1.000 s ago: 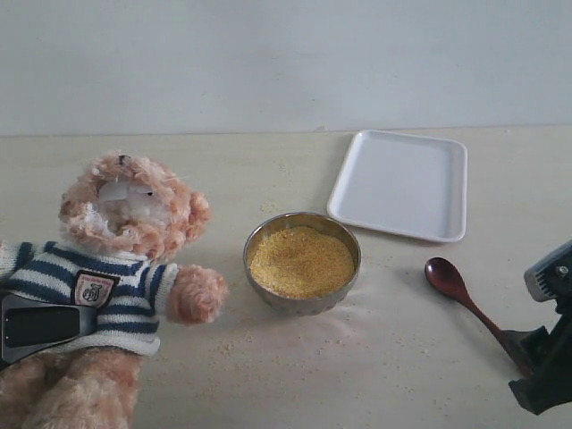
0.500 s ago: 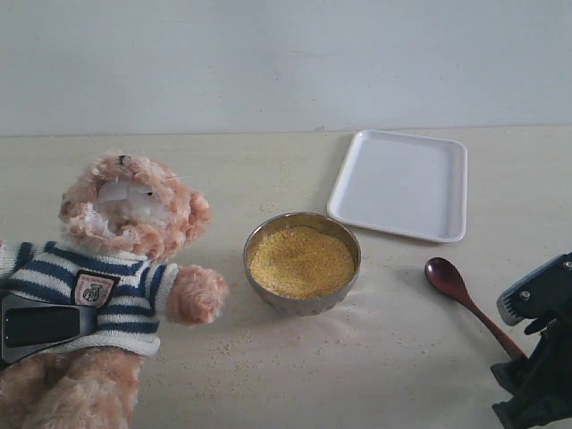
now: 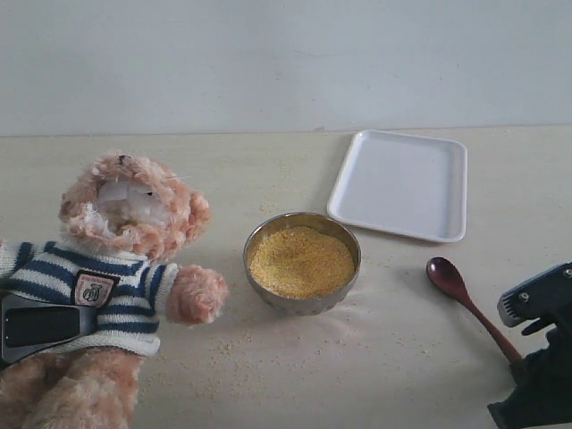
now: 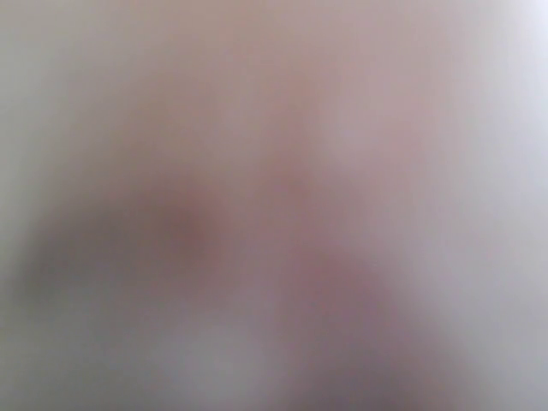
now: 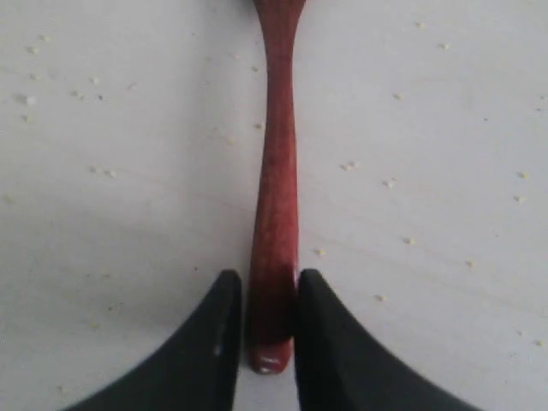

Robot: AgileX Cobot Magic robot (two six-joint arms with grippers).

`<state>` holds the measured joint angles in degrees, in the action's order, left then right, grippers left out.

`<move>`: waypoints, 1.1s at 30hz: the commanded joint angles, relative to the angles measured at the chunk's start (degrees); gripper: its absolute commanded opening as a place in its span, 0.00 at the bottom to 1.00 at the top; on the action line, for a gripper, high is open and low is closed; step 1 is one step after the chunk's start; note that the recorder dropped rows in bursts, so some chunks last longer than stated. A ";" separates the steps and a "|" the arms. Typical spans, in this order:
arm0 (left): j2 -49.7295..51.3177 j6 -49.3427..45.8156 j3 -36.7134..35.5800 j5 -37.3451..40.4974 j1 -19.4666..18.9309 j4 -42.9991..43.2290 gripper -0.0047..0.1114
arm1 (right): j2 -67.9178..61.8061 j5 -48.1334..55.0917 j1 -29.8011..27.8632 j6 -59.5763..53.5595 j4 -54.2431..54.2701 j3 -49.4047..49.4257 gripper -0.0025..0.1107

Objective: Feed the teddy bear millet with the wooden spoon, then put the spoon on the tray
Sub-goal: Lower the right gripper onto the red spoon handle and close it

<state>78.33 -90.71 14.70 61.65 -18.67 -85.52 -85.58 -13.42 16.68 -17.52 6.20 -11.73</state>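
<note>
Yellow millet (image 3: pixel 301 261) in silver bowl (image 3: pixel 305 305)

The right gripper (image 5: pixel 269 282) is closing around the wooden spoon's handle.

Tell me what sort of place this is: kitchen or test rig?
Most likely a staged robot test bench, not a kitchen: bare pale table against a blank wall, props only (teddy bear, bowl of millet, tray, wooden spoon), and a black right gripper at the spoon's handle.
</note>
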 commanded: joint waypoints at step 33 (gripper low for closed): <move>-0.39 -0.40 -0.15 1.16 -0.22 -0.87 0.08 | 7.62 20.89 -0.17 0.44 -1.51 -9.61 0.50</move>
<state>78.33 -90.71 14.70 61.65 -18.67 -85.52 -78.23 7.78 16.68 -16.99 5.40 -21.04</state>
